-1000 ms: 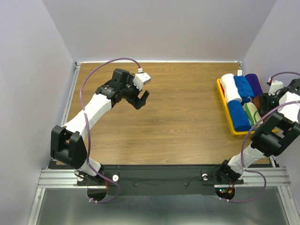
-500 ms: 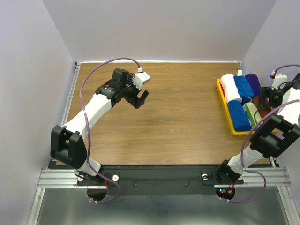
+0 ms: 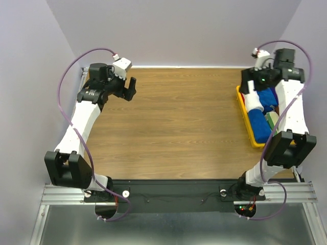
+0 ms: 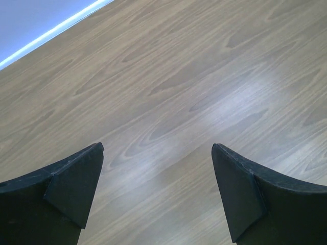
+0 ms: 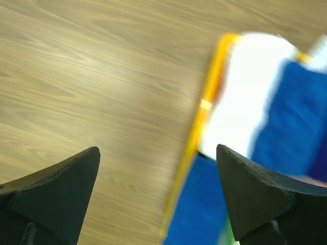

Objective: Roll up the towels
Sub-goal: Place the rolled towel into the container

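Top external view, nearest first: a smooth wood-grain table (image 3: pixel 179 127) carried a yellow hard-rimmed tray (image 3: pixel 244 118) at its right side, packed with plump rolled cloths. The cream towel with green patches (image 3: pixel 271 121) lay in it, wedged just beside a fuzzy blue roll (image 3: pixel 261 130); a white roll (image 3: pixel 251 98) sat farther back. The rust-brown towel could not be made out. Farthest, the left gripper (image 3: pixel 130 89) hung over bare wood, its dark wedge-shaped fingers spread wide on nothing. The right gripper (image 3: pixel 249 83) hovered over the tray's far end, likewise parted and empty.
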{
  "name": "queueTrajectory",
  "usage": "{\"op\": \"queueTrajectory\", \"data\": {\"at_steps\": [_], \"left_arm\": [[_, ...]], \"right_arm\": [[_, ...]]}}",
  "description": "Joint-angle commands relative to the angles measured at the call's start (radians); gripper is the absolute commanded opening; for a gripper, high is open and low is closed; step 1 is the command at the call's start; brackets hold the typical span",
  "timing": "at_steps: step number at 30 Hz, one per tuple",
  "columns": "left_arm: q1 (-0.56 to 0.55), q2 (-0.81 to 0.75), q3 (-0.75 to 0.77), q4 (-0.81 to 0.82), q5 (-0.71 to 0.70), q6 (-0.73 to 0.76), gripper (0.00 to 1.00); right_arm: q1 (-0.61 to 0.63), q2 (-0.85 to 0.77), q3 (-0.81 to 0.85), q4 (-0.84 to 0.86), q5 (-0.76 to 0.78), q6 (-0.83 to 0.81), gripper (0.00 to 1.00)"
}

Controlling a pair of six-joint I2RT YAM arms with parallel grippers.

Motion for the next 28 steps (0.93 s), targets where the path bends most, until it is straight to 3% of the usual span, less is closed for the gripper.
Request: {"op": "queueTrajectory", "data": {"at_steps": [1, 5, 10, 13, 21, 28], "left_arm": [[0.079, -0.085, -0.017, -0.026, 0.078, -0.01, 0.99], [0.133, -0.141, -0.113, -0.016, 0.094, -0.024, 0.99], [0.185, -0.19, -0.239, -0.009, 0.178, -0.036, 0.99], [0.183, -0.24, -0.32, 0.006, 0.149, -0.021, 0.99], [0.17, -0.331, -0.503, 0.033, -0.001, 0.053, 0.99], [0.153, -0.352, -0.515, 0.04, -0.05, 0.054, 0.99]], "right_arm": [[0.145, 0.013, 0.036, 0.063, -0.025, 0.179, 1.0], [0.3, 0.013, -0.059, 0.14, -0.031, 0.252, 1.0], [0.504, -0.012, -0.299, 0.288, -0.039, 0.318, 1.0], [0.587, -0.048, -0.465, 0.414, 0.01, 0.401, 1.0], [0.676, -0.136, -0.723, 0.594, 0.075, 0.469, 1.0], [0.68, -0.179, -0.732, 0.608, 0.089, 0.472, 1.0]]}}
